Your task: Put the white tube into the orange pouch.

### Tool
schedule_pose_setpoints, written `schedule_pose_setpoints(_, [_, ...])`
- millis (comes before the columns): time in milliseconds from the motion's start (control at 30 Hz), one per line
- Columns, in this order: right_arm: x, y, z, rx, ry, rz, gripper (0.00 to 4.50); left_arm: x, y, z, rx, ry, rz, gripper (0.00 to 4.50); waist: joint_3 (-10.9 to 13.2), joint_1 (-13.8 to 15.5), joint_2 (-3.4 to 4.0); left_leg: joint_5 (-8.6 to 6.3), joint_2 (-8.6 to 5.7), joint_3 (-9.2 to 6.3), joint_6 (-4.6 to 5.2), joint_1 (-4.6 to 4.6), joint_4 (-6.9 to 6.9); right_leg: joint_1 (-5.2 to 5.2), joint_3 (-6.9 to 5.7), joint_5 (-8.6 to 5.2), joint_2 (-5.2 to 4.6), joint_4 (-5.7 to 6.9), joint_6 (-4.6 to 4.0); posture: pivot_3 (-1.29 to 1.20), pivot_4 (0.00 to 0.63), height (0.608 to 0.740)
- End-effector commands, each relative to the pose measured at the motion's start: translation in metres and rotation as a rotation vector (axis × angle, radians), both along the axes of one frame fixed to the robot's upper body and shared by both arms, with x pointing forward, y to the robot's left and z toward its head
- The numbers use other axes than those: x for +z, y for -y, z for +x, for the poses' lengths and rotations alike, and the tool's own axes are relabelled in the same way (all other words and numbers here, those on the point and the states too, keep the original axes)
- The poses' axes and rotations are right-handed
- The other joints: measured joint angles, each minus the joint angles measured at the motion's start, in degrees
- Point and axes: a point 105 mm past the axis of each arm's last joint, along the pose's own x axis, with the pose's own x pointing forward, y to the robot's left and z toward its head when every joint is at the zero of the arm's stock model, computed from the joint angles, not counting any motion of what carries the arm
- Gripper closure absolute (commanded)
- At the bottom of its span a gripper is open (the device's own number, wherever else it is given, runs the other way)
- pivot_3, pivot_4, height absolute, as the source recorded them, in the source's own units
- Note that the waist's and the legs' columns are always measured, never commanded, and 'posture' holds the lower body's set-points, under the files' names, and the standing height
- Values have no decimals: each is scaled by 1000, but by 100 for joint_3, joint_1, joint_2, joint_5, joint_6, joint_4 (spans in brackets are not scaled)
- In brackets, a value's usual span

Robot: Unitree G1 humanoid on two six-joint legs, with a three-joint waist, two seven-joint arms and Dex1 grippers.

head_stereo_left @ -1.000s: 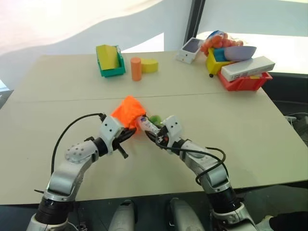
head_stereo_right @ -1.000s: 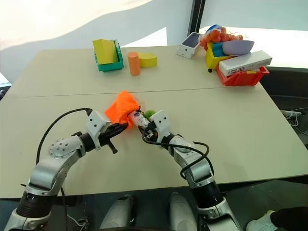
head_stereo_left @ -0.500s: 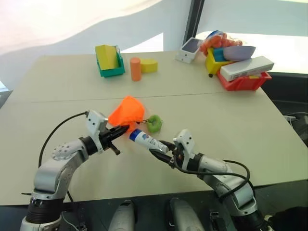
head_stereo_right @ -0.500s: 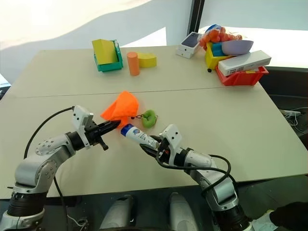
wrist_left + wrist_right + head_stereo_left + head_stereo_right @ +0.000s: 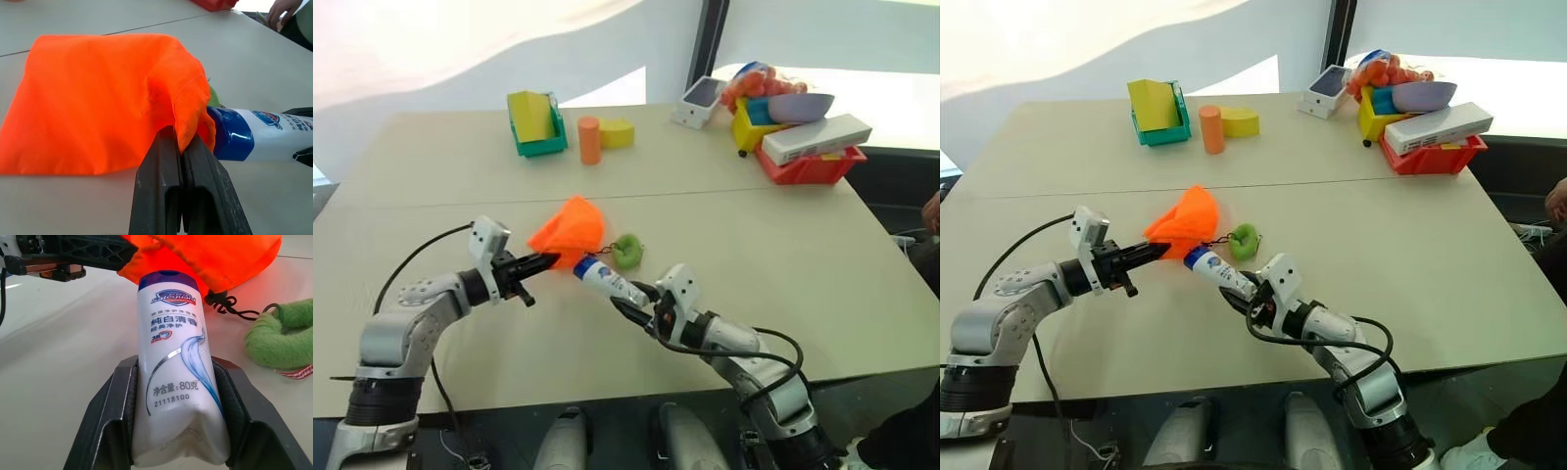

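Lower centre of the head view: right gripper (image 5: 636, 296) clamped the white tube (image 5: 602, 279) by its tail, blue cap touching the orange pouch (image 5: 568, 231). A second earlier the cap was tucked deeper against the fabric; it had since backed out. Left gripper (image 5: 544, 261), fingers pinched on the pouch hem, had pulled leftward. Judgement: insertion not achieved; mouth needs reopening.

Table (image 5: 783, 255) overlooked from the head, forward and down, by both eye views, left gripper (image 5: 180, 142) and right gripper (image 5: 173, 382) each followed closely along its fingers by a wrist view, orange pouch (image 5: 98, 98) and white tube (image 5: 171, 357) shared ahead of both grippers.
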Motion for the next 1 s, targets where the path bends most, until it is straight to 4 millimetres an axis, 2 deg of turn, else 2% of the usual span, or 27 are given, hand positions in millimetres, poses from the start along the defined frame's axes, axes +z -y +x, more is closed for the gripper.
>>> schedule_pose_setpoints(33, [16, -7, -3, 43, 60, 42, 2810, 14, 1, -1, -22, 53, -3, 4500, 0, 3, 0, 0, 0, 0, 0, 0, -1, 0, 0, 1, -1, 0, -1, 0, 150, 740])
schedule_pose_setpoints(233, [22, -6, -10, 102, 75, 67, 2810, 13, 5, -1, -29, 68, 23, 4500, 0, 5, 0, 0, 0, 0, 0, 1, 1, 1, 0, 0, -1, 0, 1, 0, 150, 740])
schedule_pose_setpoints(433, [32, -8, -16, 154, 80, 108, 2810, 0, 6, -3, -28, 68, 89, 4500, 0, 1, 0, 0, 0, 0, 0, 1, 0, 1, 0, 0, -1, 0, 1, 0, 150, 740])
schedule_pose_setpoints(667, [30, -10, -14, 152, 73, 101, 2810, -2, -29, 9, 83, 165, 267, 4500, 0, 4, 0, 0, 0, 0, 0, 1, -1, -2, 0, -1, -1, 0, 1, 0, 150, 740])
schedule_pose_setpoints(767, [28, -10, -14, 156, 69, 89, 2810, -3, -38, 14, 90, 212, 369, 4500, 0, 9, 0, 0, 0, 1, 0, 0, -1, -2, 0, 0, -2, 0, -1, 0, 150, 740])
schedule_pose_setpoints(833, [27, -11, -14, 162, 67, 79, 2810, -6, -39, 16, 83, 227, 401, 4500, 0, 18, 0, 0, 0, 2, 0, 0, -1, -2, 0, 0, -4, 0, -2, 0, 150, 740])
schedule_pose_setpoints(1000, [22, -17, -14, 205, 48, 48, 2810, -4, -25, 16, 55, 206, 304, 4500, 0, 20, 0, 0, 0, 3, 0, -1, 0, -1, 0, 1, -6, 0, -2, 0, 150, 740])
